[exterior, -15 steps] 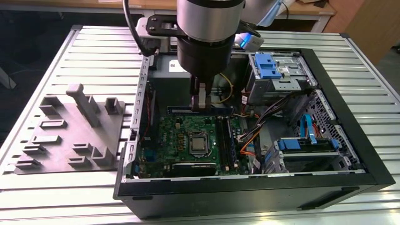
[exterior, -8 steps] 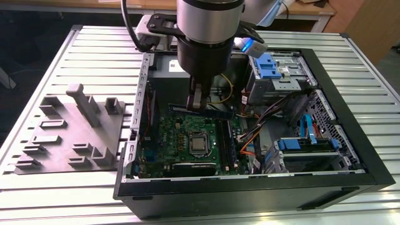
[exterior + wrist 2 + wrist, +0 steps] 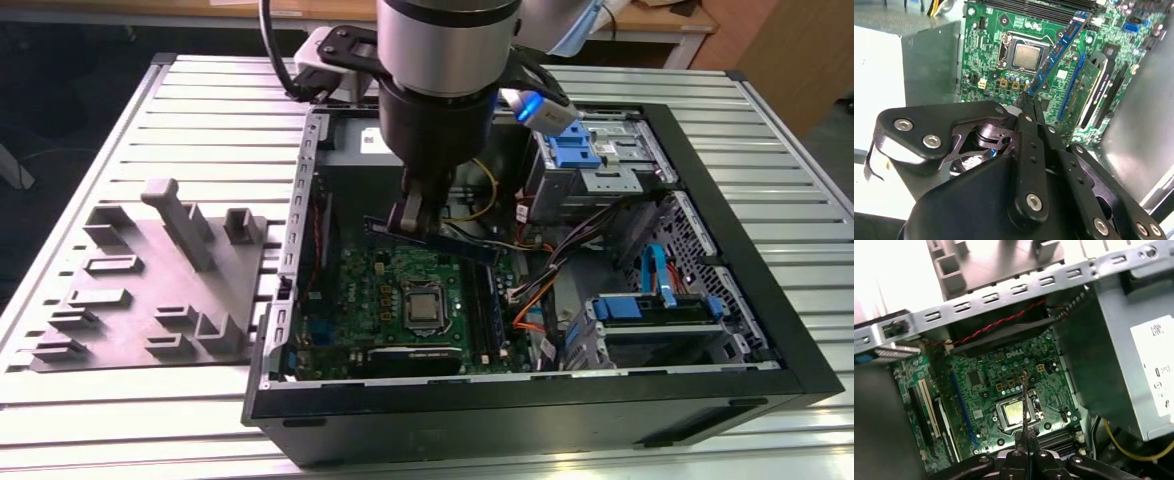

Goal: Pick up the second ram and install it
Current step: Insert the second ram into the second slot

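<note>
Above the motherboard [image 3: 387, 285] inside the computer case [image 3: 534, 405], the pincer [image 3: 404, 226] is clamped on the second ram [image 3: 461, 246], cables [image 3: 529, 300] nearby.

I have the arm [image 3: 447, 45] standing almost vertical, its silver wrist section upright and the dark gripper [image 3: 408, 220] hanging below it with the fingers pointing down. The jaws are drawn in to a narrow gap and pinch the second ram [image 3: 441, 242] close to one end, so most of the stick juts out sideways beyond the jaws. In the second wrist view I see the slim black fingers [image 3: 1029, 150] running forward side by side from the linkage and meeting at the tips on the board's edge.
</note>
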`<state>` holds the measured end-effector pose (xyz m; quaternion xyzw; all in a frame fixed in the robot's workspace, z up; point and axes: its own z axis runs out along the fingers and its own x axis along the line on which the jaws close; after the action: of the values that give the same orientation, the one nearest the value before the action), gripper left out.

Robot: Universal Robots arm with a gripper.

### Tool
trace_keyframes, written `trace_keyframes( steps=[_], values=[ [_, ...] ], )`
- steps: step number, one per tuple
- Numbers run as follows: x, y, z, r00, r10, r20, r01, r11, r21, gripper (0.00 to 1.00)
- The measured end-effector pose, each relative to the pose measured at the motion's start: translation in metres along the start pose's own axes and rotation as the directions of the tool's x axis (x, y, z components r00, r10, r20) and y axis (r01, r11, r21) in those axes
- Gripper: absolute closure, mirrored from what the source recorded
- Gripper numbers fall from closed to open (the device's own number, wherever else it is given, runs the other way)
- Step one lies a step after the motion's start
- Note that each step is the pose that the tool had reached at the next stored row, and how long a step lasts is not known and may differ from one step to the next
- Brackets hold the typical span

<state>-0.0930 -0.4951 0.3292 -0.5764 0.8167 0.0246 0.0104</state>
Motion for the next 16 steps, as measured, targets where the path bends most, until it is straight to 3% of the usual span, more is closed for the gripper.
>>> trace_keyframes(
  steps=[4,8,12,16],
  values=[
    [0.0000,0.0000,0.0011,0.9973,0.073,0.0022,-0.073,0.9973,0.0032,0.88],
    [0.0001,-0.0001,0.0023,0.9895,0.144,0.0046,-0.144,0.9895,0.0063,0.88],
    [0.0002,-0.0001,0.0038,0.9763,0.216,0.0072,-0.216,0.9762,0.0091,0.88],
    [0.0002,-0.0002,0.0051,0.9579,0.287,0.0099,-0.287,0.9579,0.0118,0.88]
  ],
)
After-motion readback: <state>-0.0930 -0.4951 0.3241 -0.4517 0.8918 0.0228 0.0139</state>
